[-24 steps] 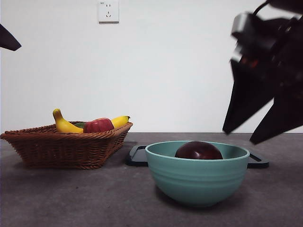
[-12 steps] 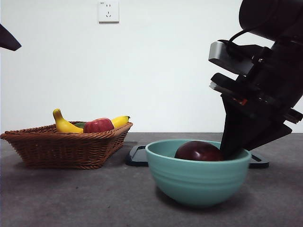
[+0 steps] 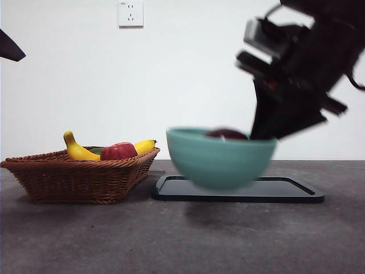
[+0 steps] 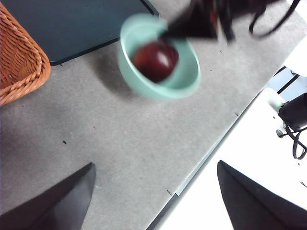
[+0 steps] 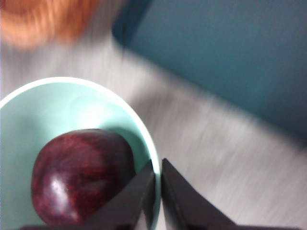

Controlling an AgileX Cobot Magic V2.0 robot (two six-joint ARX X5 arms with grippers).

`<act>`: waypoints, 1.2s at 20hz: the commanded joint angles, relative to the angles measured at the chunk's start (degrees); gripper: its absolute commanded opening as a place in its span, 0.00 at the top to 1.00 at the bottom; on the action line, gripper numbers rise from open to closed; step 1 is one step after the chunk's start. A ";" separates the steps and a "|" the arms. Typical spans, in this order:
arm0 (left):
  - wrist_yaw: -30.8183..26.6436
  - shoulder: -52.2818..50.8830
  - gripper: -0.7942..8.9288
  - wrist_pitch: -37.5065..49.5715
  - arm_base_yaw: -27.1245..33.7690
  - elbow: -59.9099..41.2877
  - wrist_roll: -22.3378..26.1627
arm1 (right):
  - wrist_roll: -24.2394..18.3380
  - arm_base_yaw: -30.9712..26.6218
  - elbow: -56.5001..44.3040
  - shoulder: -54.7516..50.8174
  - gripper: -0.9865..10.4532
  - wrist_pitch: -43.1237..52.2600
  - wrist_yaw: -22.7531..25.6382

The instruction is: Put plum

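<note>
The dark maroon plum (image 3: pixel 227 134) lies inside a teal bowl (image 3: pixel 219 162) that hangs in the air above the table, blurred by motion. My right gripper (image 3: pixel 259 134) is shut on the bowl's rim on its right side. In the right wrist view the jaws of my right gripper (image 5: pixel 157 187) pinch the bowl (image 5: pixel 48 115) wall, with the plum (image 5: pixel 81 175) just beside them. The left wrist view shows the plum (image 4: pixel 156 60) in the bowl (image 4: pixel 160 92) from above. My left gripper (image 4: pixel 156 165) is open, holds nothing, and waits well away from the bowl.
A black tray (image 3: pixel 239 191) lies on the table under and behind the lifted bowl. A wicker basket (image 3: pixel 74 177) at the left holds a banana (image 3: pixel 77 149) and a red apple (image 3: pixel 118 151). The table's edge (image 4: pixel 206 158) runs near my left gripper.
The right gripper came down to the bowl, closed on its rim, and has lifted the bowl with the plum up and slightly left off the table.
</note>
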 commanded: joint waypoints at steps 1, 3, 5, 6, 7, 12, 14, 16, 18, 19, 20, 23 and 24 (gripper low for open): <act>0.11 0.35 0.50 0.61 -0.24 0.50 0.11 | 0.02 -1.90 5.05 1.53 0.91 -1.01 0.63; 0.11 0.35 0.50 0.59 -0.24 0.50 0.11 | -0.87 -4.02 9.07 4.15 0.90 -2.25 0.59; 0.11 0.35 0.50 0.59 -0.24 0.50 0.11 | -2.25 -5.90 13.35 7.56 0.90 -3.48 0.59; 0.11 0.35 0.50 0.59 -0.24 0.50 0.11 | -2.97 -6.60 15.28 9.35 0.91 -3.82 0.61; 0.11 0.35 0.50 0.59 -0.24 0.50 0.11 | -3.41 -7.48 17.55 11.54 0.91 -4.24 0.59; 0.11 0.35 0.50 0.50 -0.24 0.50 0.09 | -4.66 -10.40 23.58 19.80 0.91 -4.09 0.44; 0.11 0.35 0.50 0.50 -0.24 0.50 0.07 | -4.85 -11.26 24.92 22.75 0.90 -3.76 0.39; 0.11 0.35 0.50 0.44 -0.24 0.50 0.07 | -4.83 -11.76 25.31 25.03 0.90 -2.43 0.33; 0.11 0.35 0.50 0.33 -0.24 0.50 0.07 | -4.83 -11.96 25.31 26.69 0.90 -1.29 0.35; 0.11 0.35 0.50 0.31 -0.24 0.50 0.07 | -4.83 -11.96 25.31 27.52 0.90 -0.74 0.37; 0.11 0.35 0.50 0.28 -0.24 0.50 0.07 | -4.83 -11.98 25.31 28.20 0.90 -0.42 0.37; 0.11 0.35 0.50 0.20 -0.24 0.50 0.07 | -4.85 -12.00 25.31 29.42 0.90 0.37 0.39; 0.11 0.35 0.50 0.20 -0.24 0.50 0.07 | -4.85 -12.00 25.31 29.79 0.91 0.52 0.39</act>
